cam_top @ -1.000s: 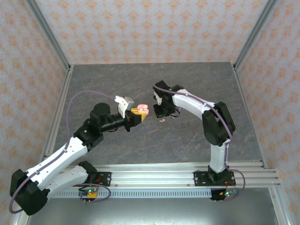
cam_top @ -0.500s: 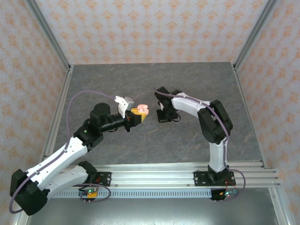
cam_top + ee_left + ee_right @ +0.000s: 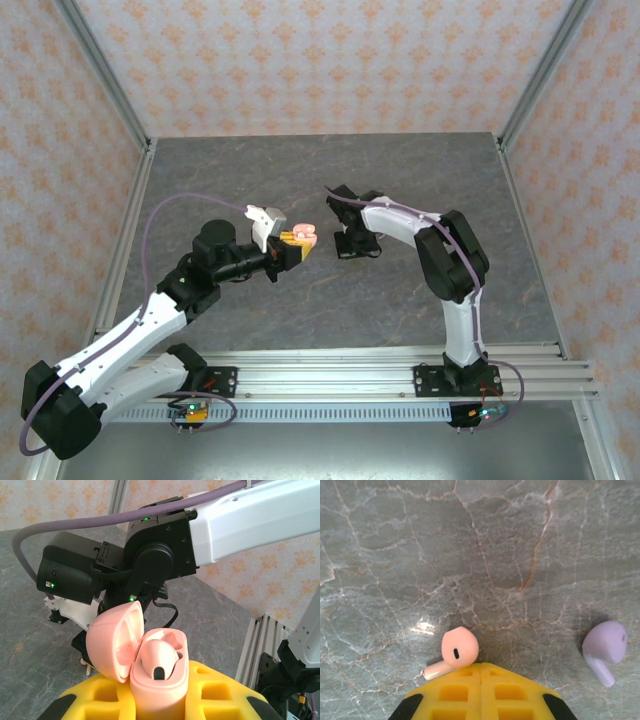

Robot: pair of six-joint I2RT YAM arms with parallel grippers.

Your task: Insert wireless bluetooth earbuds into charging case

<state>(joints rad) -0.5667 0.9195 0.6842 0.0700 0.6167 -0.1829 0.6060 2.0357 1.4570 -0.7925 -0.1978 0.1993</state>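
Pink charging case point(image 3: 160, 672) is gripped by left claw point(image 3: 292, 246), lid open. Right claw point(image 3: 481, 677) is pressed fully closed, nothing pinched. Pink earbud point(image 3: 459, 650) is seen on counter point(image 3: 470, 555) touching its tips, with purple earbud point(image 3: 605, 647) lying apart, further right.

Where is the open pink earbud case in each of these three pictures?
Top external: the pink charging case sits just left of centre, at the tip of the left gripper.
Left wrist: bottom centre, lid open, clamped between the yellow fingers.
Right wrist: this camera looks down on a pink earbud and a lilac earbud.
Shared landmark: the grey marbled table.
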